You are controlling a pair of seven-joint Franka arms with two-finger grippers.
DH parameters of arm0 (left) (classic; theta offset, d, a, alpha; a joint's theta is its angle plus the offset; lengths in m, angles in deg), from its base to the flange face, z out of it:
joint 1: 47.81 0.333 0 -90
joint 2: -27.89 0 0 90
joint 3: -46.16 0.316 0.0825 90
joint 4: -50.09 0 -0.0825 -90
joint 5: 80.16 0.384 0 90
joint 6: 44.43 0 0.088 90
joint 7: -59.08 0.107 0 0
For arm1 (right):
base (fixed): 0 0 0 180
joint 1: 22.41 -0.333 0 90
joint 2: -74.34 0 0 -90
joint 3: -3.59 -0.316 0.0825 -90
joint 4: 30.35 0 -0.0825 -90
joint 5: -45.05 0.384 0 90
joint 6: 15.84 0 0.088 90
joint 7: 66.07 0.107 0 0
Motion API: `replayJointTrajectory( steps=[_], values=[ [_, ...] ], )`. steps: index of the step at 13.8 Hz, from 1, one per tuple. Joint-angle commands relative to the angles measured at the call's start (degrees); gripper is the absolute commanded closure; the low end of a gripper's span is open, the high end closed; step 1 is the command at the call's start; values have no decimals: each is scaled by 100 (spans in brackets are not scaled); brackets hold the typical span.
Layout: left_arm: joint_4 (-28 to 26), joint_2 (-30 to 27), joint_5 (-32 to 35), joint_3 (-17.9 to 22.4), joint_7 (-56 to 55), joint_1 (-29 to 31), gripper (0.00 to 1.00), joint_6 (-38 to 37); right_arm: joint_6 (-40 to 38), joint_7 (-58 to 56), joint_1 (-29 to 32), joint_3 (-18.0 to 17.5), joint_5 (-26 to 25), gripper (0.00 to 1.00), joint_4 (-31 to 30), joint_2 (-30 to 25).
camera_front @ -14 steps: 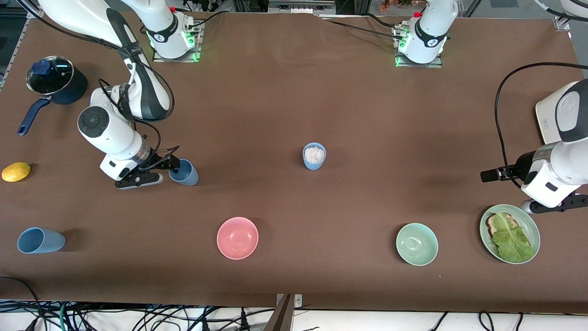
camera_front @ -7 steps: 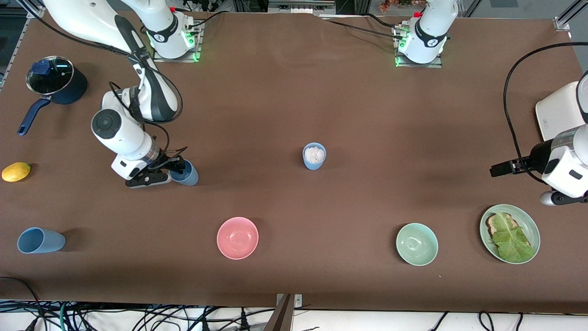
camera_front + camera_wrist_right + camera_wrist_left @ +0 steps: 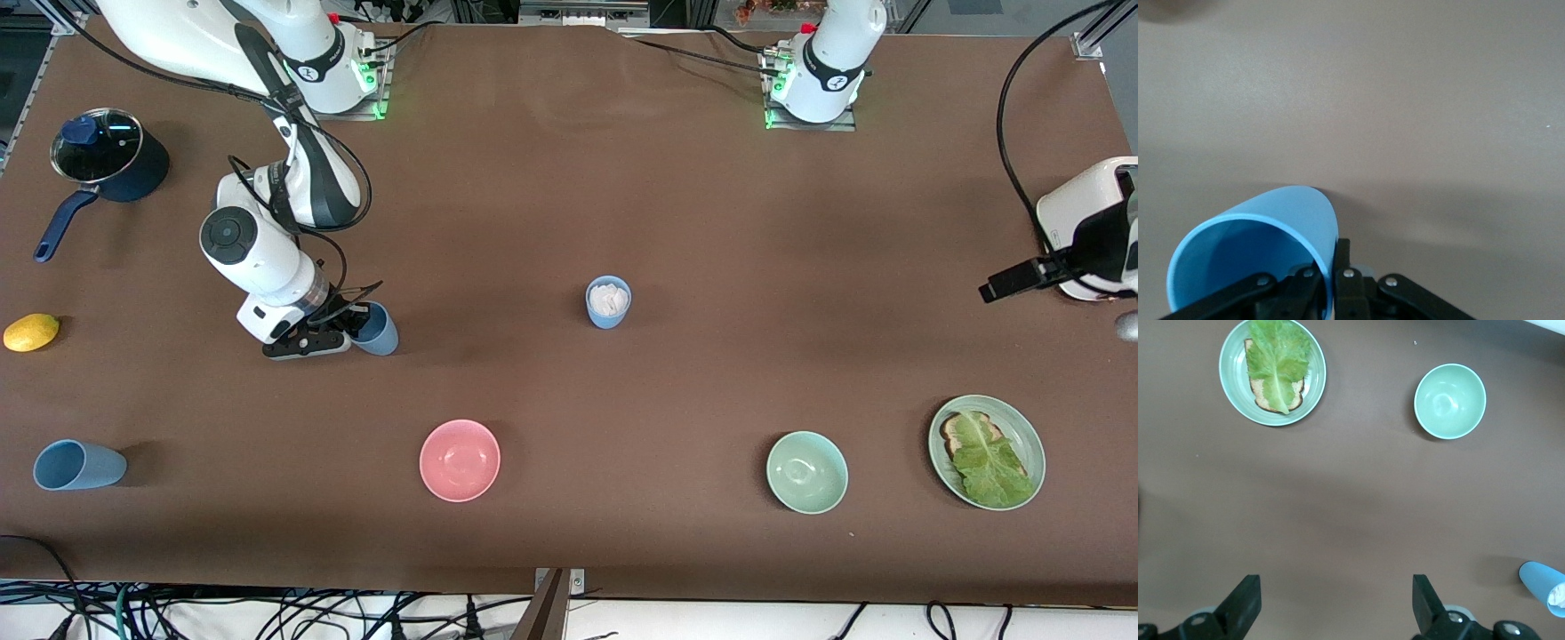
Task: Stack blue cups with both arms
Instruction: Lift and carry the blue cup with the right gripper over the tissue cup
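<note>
Though upright — cup [image 3: 608,302] with white filling.

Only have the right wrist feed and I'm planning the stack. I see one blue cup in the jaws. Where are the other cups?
Observer: An upright cup stands mid-table with something white inside.
Operator: Any third?
Observer: Yes. An upright cup stands toward the right arm's end, nearer the front camera than the held cup in the right gripper.
Operator: Left arm busy?
Observer: No. The left gripper waits over the table toward the left arm's end, jaws open and empty.
</note>
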Motion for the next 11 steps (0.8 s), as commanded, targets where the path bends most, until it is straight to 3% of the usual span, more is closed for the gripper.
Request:
replayJointTrajectory(
  steps=[1, 3, 9, 11],
  values=[
    [-387, -488, 24, 436, 345, -606, 0, 11, -3, -65, 31, -17, 72, 100, 46, -137],
    [-387, -594, 130, 437, 504, -687, 0, -50, -326, -65, 31, -26, 72, 100, 247, -250],
    [-501, -709, 33, 534, 488, -880, 0, 19, -2303, 40, -39, -237, 99, 100, 1784, -462],
    [-510, -718, -36, 604, 479, -906, 0, 38, -2961, 442, -503, -193, 73, 100, 2390, -410]
  ],
)
